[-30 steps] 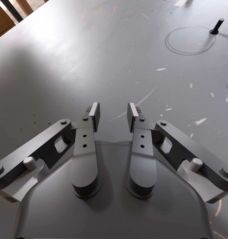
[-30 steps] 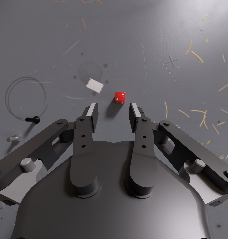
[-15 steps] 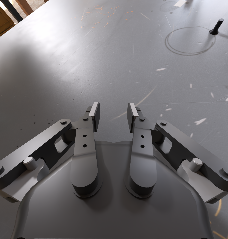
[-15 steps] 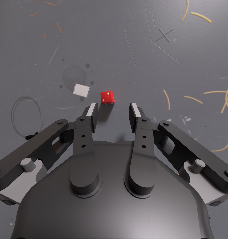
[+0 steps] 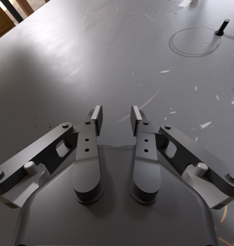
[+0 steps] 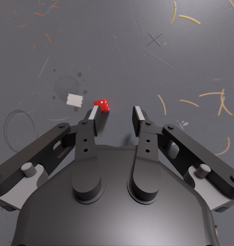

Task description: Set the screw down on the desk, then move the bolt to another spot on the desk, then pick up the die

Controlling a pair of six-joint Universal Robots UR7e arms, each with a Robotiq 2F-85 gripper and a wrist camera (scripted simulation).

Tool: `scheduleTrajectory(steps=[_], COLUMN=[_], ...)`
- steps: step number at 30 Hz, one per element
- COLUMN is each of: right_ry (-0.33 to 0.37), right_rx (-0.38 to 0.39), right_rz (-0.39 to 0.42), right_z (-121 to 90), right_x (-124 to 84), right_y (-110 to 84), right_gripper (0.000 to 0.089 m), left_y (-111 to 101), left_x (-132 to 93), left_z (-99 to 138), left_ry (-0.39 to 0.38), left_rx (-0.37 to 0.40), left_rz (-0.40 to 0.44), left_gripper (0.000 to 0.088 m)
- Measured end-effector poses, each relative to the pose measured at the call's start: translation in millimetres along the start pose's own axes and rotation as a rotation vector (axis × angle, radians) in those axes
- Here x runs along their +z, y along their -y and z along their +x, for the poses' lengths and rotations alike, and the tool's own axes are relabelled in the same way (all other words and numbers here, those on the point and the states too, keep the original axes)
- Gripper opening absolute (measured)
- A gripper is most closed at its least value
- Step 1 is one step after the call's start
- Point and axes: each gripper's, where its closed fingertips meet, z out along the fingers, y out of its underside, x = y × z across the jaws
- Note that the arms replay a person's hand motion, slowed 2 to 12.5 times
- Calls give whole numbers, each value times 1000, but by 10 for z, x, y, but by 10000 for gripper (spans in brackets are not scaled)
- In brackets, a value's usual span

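A small red die (image 6: 103,105) with white pips lies on the grey desk (image 6: 127,66) in the right wrist view, just beyond my left fingertip (image 6: 95,113), which partly covers it. My right gripper (image 6: 116,115) is open and empty above the desk. In the left wrist view my left gripper (image 5: 116,117) is open and empty over bare desk (image 5: 87,66). A black screw (image 5: 222,28) stands head down, shaft up, at the far right by a drawn ring. The bolt is not in view.
A white tape scrap (image 6: 74,100) lies left of the die, next to a dark ring mark (image 6: 19,129). Yellow and orange shavings (image 6: 220,102) are scattered on the desk. The desk's far left edge (image 5: 14,26) shows, with wooden furniture beyond.
My right gripper has moved forward and to the right over the desk; the die has shifted left in its view and now sits behind the left fingertip. The left gripper has not moved.
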Motion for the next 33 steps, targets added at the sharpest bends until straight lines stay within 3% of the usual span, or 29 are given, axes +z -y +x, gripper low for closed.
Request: scheduleTrajectory(steps=[13,33], right_ry=[-109,-48], right_rx=[-12,-58], right_rz=[64,50], right_z=[130,-96], right_x=[-54,32], right_y=[151,208], right_gripper=[438,455], left_y=[-8,-9], left_x=[6,5], left_z=[8,21], left_ry=[2,11], left_rx=[10,32], left_rz=[-6,-8], left_gripper=[381,381])
